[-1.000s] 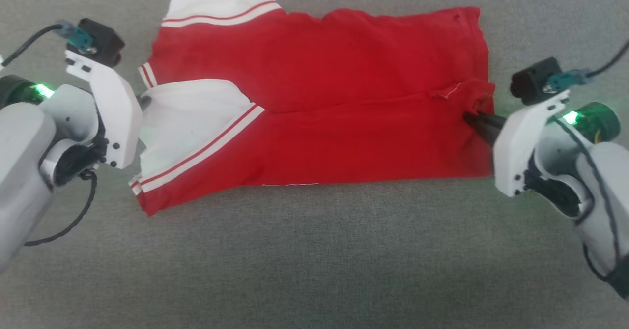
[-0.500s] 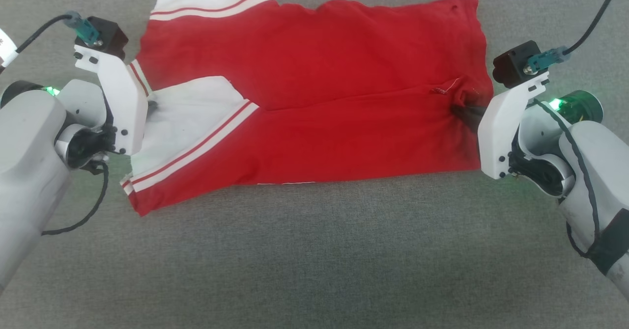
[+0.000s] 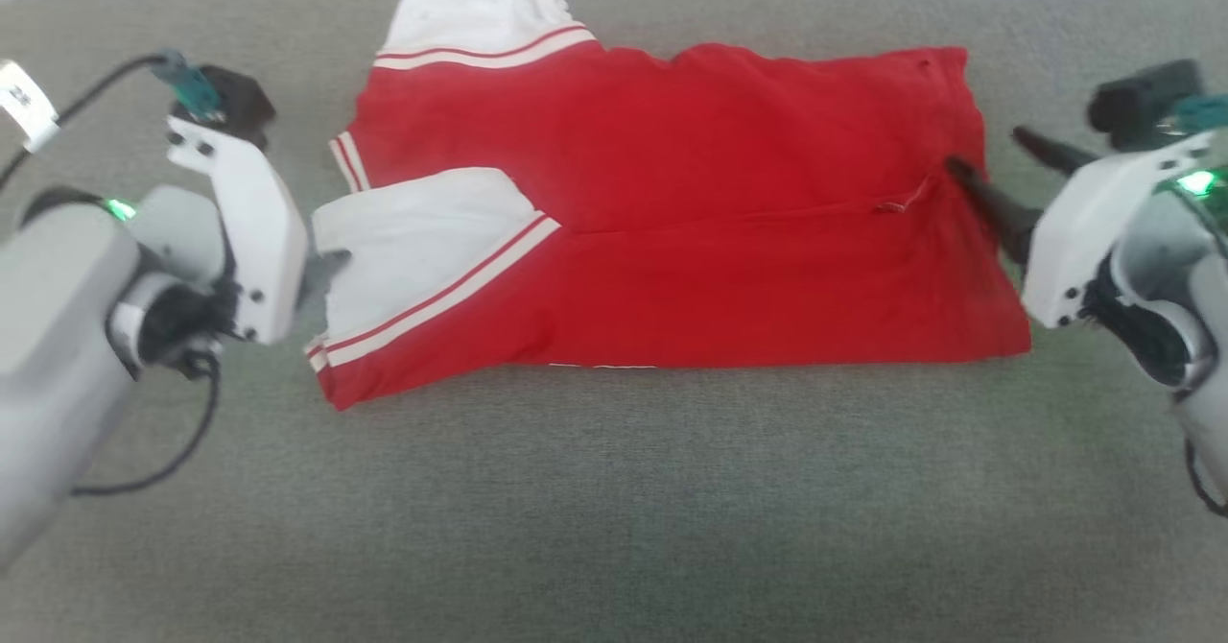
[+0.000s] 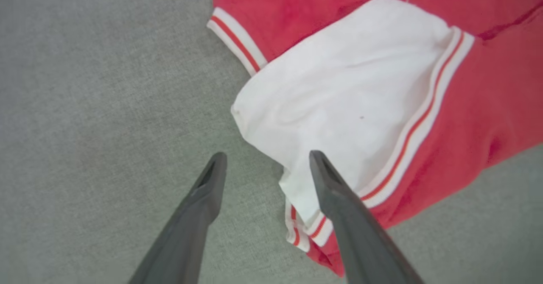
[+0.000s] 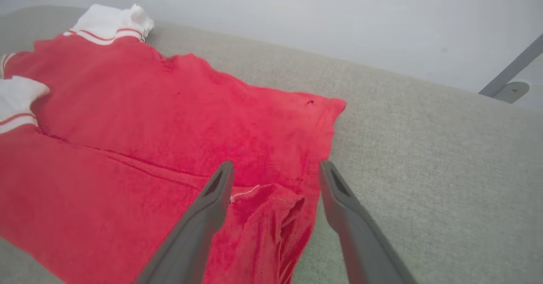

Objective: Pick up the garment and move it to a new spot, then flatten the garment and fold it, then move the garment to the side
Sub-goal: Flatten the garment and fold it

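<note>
Fabric, grey and woven, covers the surface (image 3: pixel 614 509), and the red jersey shirt (image 3: pixel 691 240) lies folded flat on it between the two hands. The right wrist view adds the room: a pale, plain wall (image 5: pixel 297 21) behind the surface's far edge, and a grey metal strut (image 5: pixel 511 78) ahead and to the right of that hand. The left wrist view gives the near white sleeve (image 4: pixel 339 93) with its striped trim, just ahead of the left hand (image 4: pixel 266 154). That hand's fingers stand spread and grasp nothing, one over bare fabric and the other over the sleeve's edge. The right hand (image 5: pixel 275 164) is likewise spread and empty, its fingers either side of the shirt's rumpled hem corner.
</note>
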